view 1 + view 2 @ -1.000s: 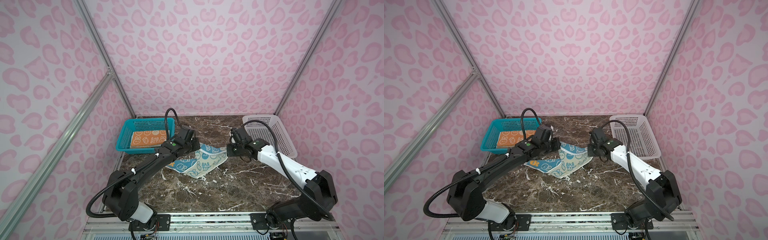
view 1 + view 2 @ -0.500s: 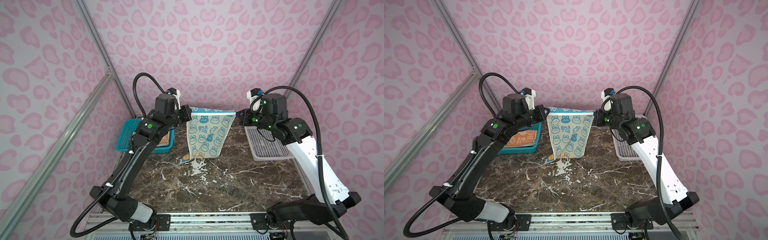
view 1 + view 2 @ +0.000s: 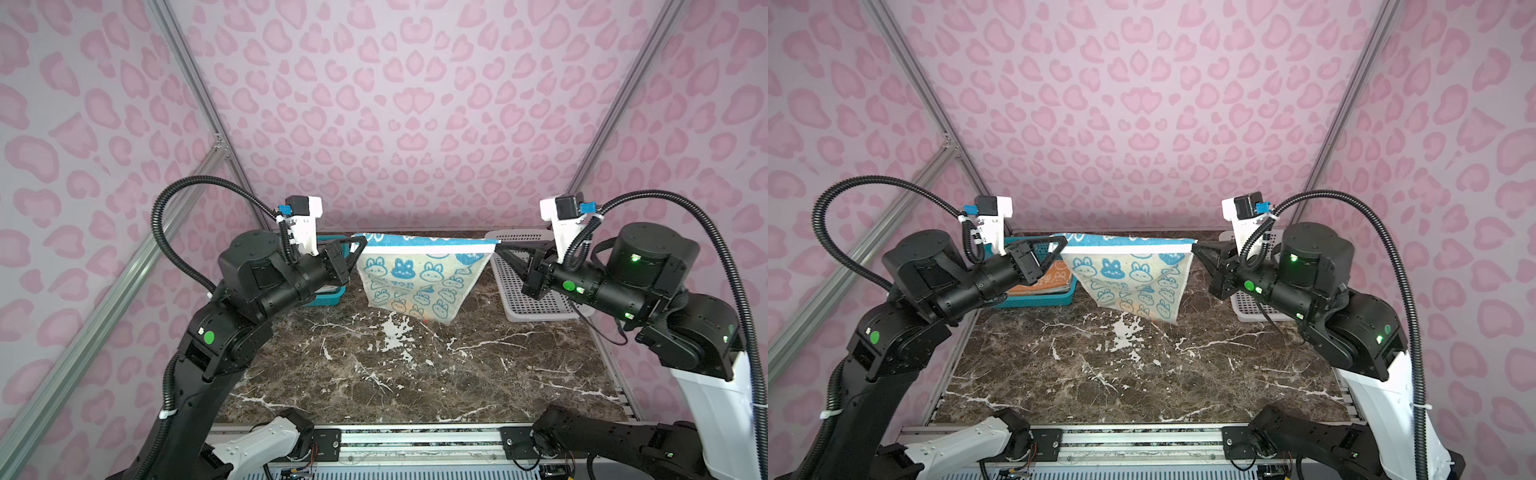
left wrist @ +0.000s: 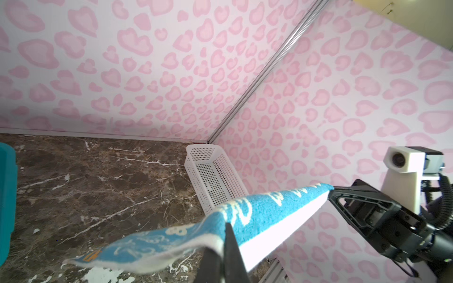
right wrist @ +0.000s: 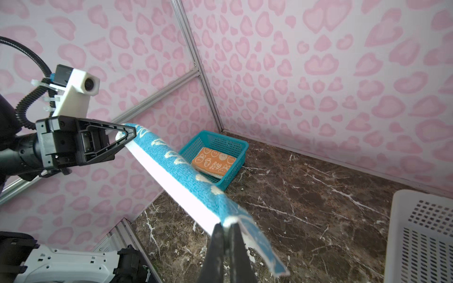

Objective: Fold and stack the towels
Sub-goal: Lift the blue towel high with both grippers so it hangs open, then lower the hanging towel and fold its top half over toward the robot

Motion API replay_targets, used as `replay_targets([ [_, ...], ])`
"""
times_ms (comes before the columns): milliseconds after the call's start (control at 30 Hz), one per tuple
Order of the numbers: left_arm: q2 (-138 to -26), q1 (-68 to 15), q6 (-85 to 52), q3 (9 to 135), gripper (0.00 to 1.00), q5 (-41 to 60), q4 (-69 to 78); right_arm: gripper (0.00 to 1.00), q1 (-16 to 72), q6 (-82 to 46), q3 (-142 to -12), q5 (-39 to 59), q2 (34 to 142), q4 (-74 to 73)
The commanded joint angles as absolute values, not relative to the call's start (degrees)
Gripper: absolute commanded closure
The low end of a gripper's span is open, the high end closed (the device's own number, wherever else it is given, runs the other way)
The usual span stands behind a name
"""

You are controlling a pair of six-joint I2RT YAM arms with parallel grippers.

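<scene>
The blue towel [image 3: 415, 278] with white rabbit drawings hangs in the air over the back of the marble table, its top edge pulled taut between my two grippers. My left gripper [image 3: 360, 243] is shut on its left top corner. My right gripper [image 3: 496, 248] is shut on the right top corner. The wrist views show the blue towel [image 4: 269, 208] [image 5: 176, 161] pinched between the shut jaws of the left gripper [image 4: 224, 235] and the right gripper [image 5: 226, 227]. Its lower edge hangs just above the tabletop. An orange towel [image 5: 214, 161] lies folded in the teal basket [image 5: 235, 144].
The teal basket [image 3: 1038, 301] stands at the back left, partly behind my left arm. A white perforated basket [image 3: 536, 307] stands at the back right, below my right wrist. Pink patterned walls close in the back and both sides.
Both arms rose from the tabletop and drew apart, lifting the blue towel off the marble. It now hangs spread and taut between the grippers, nearer the front than half a second ago.
</scene>
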State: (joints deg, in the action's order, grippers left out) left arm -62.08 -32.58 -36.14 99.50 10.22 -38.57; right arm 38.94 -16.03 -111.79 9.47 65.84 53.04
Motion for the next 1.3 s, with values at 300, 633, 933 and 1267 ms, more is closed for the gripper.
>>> replay_targets([
  [300, -87.8, -21.5, -35.3, 113.3, 0.98, 15.4, -43.4, 1.00, 16.9, -20.2, -121.5, 19.5, 91.6, 55.6],
  [633, -114.2, -16.5, -32.9, 115.8, 0.98, 22.5, -42.0, 1.00, 12.4, -20.4, -115.7, 25.6, 109.4, 47.9],
  [933, -114.5, -16.6, -31.9, 101.4, 0.98, 22.1, -35.8, 1.00, 12.4, -20.8, -98.6, 27.1, 109.5, 42.7],
  [1267, -105.1, -19.8, -34.0, 77.5, 0.98, 19.6, -25.4, 1.00, 13.3, -23.1, -73.7, 27.0, 101.1, 32.4],
])
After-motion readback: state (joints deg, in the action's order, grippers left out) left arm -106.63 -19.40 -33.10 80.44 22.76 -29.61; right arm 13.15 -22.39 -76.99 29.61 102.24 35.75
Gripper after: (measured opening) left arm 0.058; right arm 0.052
